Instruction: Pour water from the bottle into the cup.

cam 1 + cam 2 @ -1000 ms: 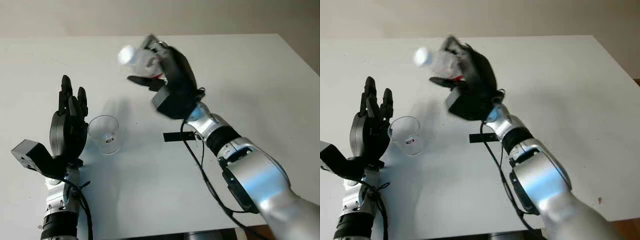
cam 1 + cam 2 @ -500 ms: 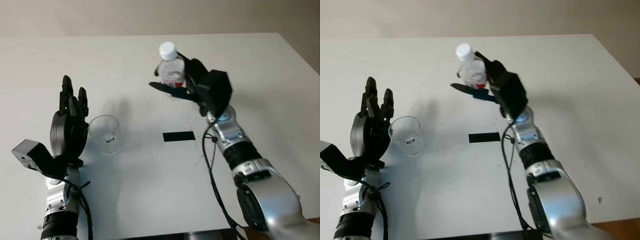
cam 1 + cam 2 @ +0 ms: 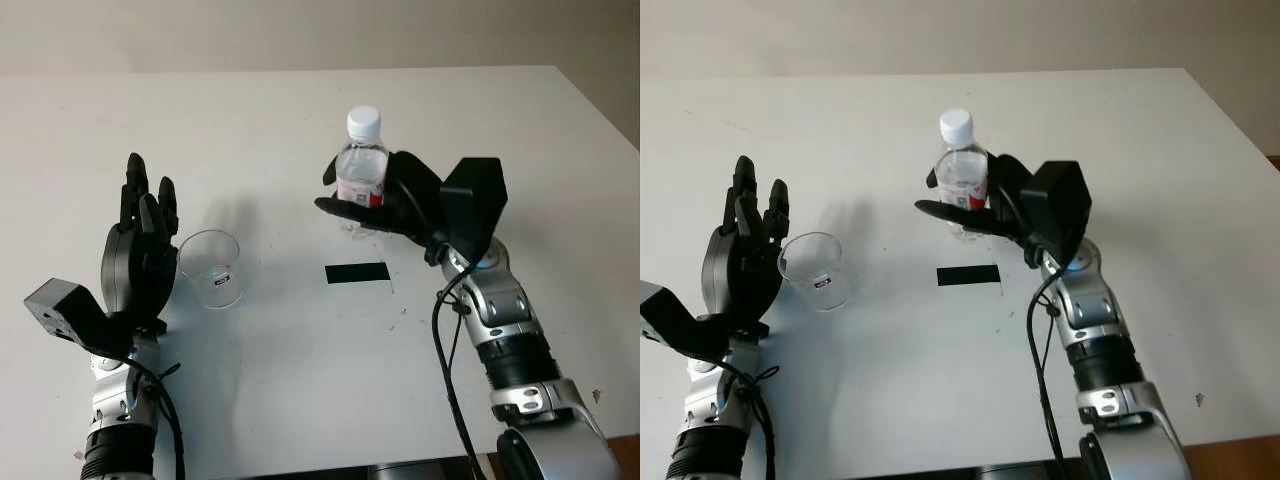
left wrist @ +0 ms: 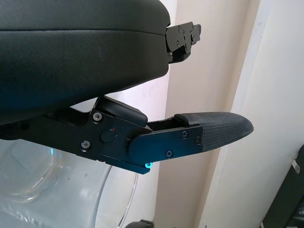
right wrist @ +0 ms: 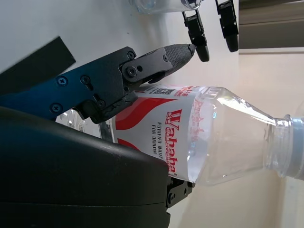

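Note:
A clear plastic water bottle (image 3: 362, 160) with a white cap and a red-and-white label is held upright above the middle of the table, just behind a black strip. My right hand (image 3: 345, 195) is shut on the bottle (image 5: 213, 137), thumb on the label and fingers around the far side. An empty-looking clear cup (image 3: 211, 268) stands upright to the left of the bottle. My left hand (image 3: 140, 245) is open and upright, right beside the cup's left side; the cup's rim (image 4: 28, 175) sits close beside that palm.
A black strip of tape (image 3: 357, 272) lies on the white table (image 3: 300, 380) between the cup and my right forearm. A black cable hangs along the right arm. The table's right edge (image 3: 600, 110) runs at the far right.
The bottle was tipped with its cap toward the left, high above the table. It has swung upright and moved right and down, behind the black strip. The left hand and cup stayed still.

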